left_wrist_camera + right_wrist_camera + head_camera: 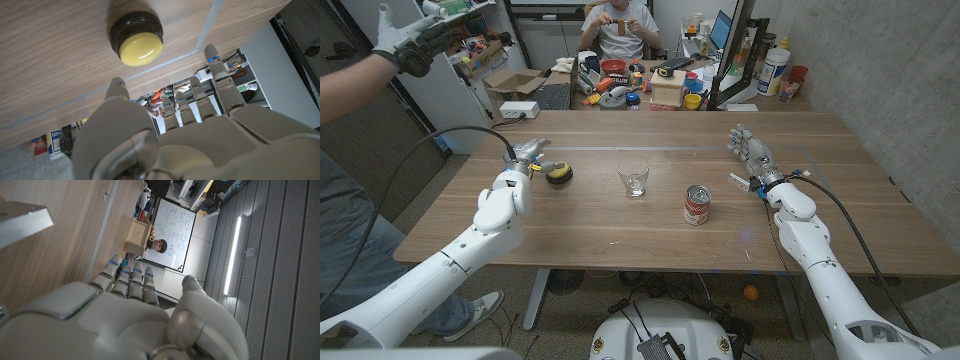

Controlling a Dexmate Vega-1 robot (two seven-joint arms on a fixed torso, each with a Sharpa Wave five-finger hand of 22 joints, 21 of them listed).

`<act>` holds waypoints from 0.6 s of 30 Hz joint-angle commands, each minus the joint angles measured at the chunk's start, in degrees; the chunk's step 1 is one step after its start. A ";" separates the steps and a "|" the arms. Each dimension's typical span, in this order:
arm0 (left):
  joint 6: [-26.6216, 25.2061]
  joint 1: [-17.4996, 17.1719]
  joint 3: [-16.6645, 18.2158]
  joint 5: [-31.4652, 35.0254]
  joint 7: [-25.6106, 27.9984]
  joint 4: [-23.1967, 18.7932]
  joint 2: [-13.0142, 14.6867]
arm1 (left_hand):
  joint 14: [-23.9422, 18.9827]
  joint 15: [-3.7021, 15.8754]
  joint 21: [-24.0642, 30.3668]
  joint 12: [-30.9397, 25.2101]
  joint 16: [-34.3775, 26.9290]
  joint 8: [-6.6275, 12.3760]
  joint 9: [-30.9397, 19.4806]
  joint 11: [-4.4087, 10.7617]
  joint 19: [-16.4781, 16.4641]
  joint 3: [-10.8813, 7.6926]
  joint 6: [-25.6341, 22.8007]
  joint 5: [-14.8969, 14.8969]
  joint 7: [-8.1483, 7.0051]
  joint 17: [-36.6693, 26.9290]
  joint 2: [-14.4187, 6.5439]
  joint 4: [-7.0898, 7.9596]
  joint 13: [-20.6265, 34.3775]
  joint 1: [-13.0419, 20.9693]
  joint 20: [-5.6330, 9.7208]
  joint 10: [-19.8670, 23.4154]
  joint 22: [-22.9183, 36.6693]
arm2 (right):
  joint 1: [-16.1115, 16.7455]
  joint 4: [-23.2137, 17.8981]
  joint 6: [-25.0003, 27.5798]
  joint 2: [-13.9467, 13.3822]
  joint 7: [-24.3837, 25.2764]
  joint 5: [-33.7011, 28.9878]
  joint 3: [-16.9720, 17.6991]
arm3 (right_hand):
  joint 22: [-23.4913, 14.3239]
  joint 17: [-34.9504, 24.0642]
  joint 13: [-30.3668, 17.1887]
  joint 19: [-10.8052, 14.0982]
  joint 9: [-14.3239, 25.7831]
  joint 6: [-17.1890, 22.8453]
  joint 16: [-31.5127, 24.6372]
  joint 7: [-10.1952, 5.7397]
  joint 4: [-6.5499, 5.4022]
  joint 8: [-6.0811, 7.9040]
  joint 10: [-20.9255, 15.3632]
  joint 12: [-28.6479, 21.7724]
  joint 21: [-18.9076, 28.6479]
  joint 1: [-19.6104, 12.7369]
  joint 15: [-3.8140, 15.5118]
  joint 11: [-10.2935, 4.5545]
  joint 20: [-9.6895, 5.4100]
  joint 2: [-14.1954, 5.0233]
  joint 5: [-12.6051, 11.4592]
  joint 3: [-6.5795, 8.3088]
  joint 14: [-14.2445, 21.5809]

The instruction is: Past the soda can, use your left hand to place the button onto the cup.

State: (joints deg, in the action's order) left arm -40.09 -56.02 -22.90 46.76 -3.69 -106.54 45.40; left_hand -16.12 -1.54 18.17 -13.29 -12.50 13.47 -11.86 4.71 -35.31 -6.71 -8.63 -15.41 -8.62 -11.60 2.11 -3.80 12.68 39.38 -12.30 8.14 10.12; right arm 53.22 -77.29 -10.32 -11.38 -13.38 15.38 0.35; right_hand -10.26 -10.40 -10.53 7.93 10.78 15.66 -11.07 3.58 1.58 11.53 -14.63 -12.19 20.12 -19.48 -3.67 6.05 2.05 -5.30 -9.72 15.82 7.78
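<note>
Left hand (527, 155) released, fingers spread, just beside button (558, 174) on wooden table (620, 225); right hand (750, 153) released, holding nothing. Cluttered desk (650, 85) behind.

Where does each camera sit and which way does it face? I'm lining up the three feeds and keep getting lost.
Head view: on the robot's head, looking down over the table; both arms show, left hand, right hand.
Left wrist view: on the left wrist, along the left hand's palm toward the button.
Right wrist view: on the right wrist, along the right hand's palm, across the table's edge into the room.
Shared: head and left wrist views both show the button.
</note>
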 commanded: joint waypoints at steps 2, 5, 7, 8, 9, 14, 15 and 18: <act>0.79 3.78 -3.56 -0.36 -1.82 3.50 -1.53 | -0.20 -0.30 -0.45 -0.05 0.04 0.32 -0.21 -0.26 -0.47 0.20 -0.88 -0.12 0.11 -0.16 0.50 -0.04 0.09 0.27 -0.14 0.02 0.18 | -0.56 2.05 -2.17 0.14 -0.81 0.43 0.45 | -0.17 -0.17 -0.15 0.23 0.21 0.47 0.18 -0.29 0.44 -0.13 -0.44 -0.18 -0.25 0.20 0.03 -0.18 0.01 0.41 -0.33 0.07 0.24; 0.74 4.53 -4.33 -0.18 -2.22 4.27 -2.06 | -0.23 -0.25 -0.53 -0.04 0.05 0.40 -0.22 -0.10 -0.50 0.22 -1.12 -0.11 0.15 -0.17 0.48 -0.02 0.10 0.28 -0.16 0.02 0.17 | -0.50 1.91 -2.24 0.45 -0.53 0.84 0.77 | -0.17 -0.17 -0.16 0.25 0.21 0.51 0.16 -0.26 0.46 -0.12 -0.57 -0.23 -0.31 0.24 0.07 -0.17 0.03 0.47 -0.33 0.02 0.30; 1.01 4.89 -4.79 -0.11 -2.47 4.65 -2.15 | -0.20 -0.29 -0.58 -0.04 0.07 0.46 -0.22 -0.05 -0.51 0.23 -1.27 -0.10 0.22 -0.18 0.46 -0.02 0.11 0.29 -0.16 0.05 0.17 | -0.46 1.73 -2.24 0.42 -0.47 0.85 0.85 | -0.17 -0.17 -0.16 0.26 0.21 0.54 0.15 -0.28 0.48 -0.11 -0.57 -0.22 -0.34 0.24 0.07 -0.15 0.04 0.49 -0.33 0.01 0.32; 0.96 4.99 -4.93 -0.07 -2.44 4.80 -2.31 | -0.21 -0.32 -0.61 -0.08 0.08 0.48 -0.23 -0.14 -0.52 0.24 -1.33 -0.10 0.20 -0.18 0.45 -0.01 0.11 0.30 -0.16 0.14 0.17 | -0.50 1.80 -2.48 0.26 -0.64 0.74 0.81 | -0.17 -0.17 -0.16 0.28 0.21 0.54 0.13 -0.29 0.49 -0.11 -0.58 -0.23 -0.35 0.24 0.09 -0.16 0.02 0.49 -0.33 0.01 0.38; 1.17 5.06 -4.97 -0.22 -2.47 4.92 -2.37 | -0.22 -0.33 -0.63 -0.07 0.07 0.48 -0.23 -0.18 -0.52 0.24 -1.36 -0.10 0.20 -0.18 0.44 -0.01 0.12 0.30 -0.16 0.13 0.16 | -0.48 1.68 -2.40 0.30 -0.59 0.85 0.89 | -0.17 -0.17 -0.16 0.29 0.21 0.58 0.12 -0.30 0.49 -0.10 -0.59 -0.23 -0.37 0.25 0.18 -0.17 0.02 0.49 -0.34 0.01 0.41; 1.74 5.37 -5.12 -0.86 -2.43 5.64 -2.79 | -0.24 -0.26 -0.84 -0.07 0.11 0.54 -0.23 -0.09 -0.46 0.25 -1.57 -0.09 0.24 -0.21 0.36 0.00 0.14 0.36 -0.18 0.19 0.15 | -0.57 1.44 -2.60 0.08 -0.64 0.75 0.93 | -0.18 -0.17 -0.16 0.33 0.21 0.65 0.11 -0.31 0.53 -0.09 -0.62 -0.23 -0.46 0.27 0.30 -0.23 0.03 0.47 -0.35 0.01 0.46; 1.80 5.44 -5.19 -0.92 -2.33 5.86 -2.90 | -0.26 -0.26 -0.86 -0.06 0.10 0.57 -0.23 -0.18 -0.46 0.25 -1.65 -0.08 0.21 -0.21 0.34 0.01 0.15 0.37 -0.18 0.16 0.15 | -0.54 1.20 -2.33 0.18 -0.47 0.89 1.01 | -0.18 -0.17 -0.16 0.34 0.21 0.68 0.12 -0.31 0.53 -0.08 -0.62 -0.23 -0.47 0.27 0.32 -0.24 0.00 0.47 -0.35 0.00 0.46; 2.06 5.52 -5.18 -1.46 -1.98 6.39 -3.34 | -0.14 -0.31 -0.95 -0.04 0.17 0.56 -0.24 -0.13 -0.44 0.26 -1.65 -0.08 0.26 -0.22 0.30 0.01 0.16 0.41 -0.19 0.15 0.15 | -0.60 1.11 -2.43 0.02 -0.61 0.80 0.94 | -0.18 -0.17 -0.16 0.38 0.21 0.70 0.12 -0.29 0.55 -0.08 -0.64 -0.24 -0.51 0.29 0.30 -0.26 0.01 0.48 -0.35 -0.01 0.47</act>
State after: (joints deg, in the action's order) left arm -39.05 -51.70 -27.02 46.41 -5.62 -102.16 43.30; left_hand -16.12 -1.54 17.35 -13.29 -12.50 13.80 -11.86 4.71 -35.30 -6.62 -9.74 -15.41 -8.50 -11.59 2.11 -3.70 12.68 39.39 -12.29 8.15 10.13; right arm 52.78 -75.78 -12.42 -11.21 -13.92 16.02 1.01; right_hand -10.26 -10.40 -10.53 7.93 10.78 15.97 -11.07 3.27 1.82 11.53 -14.95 -12.19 19.69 -19.25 -3.67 5.73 2.05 -5.07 -9.72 15.58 7.78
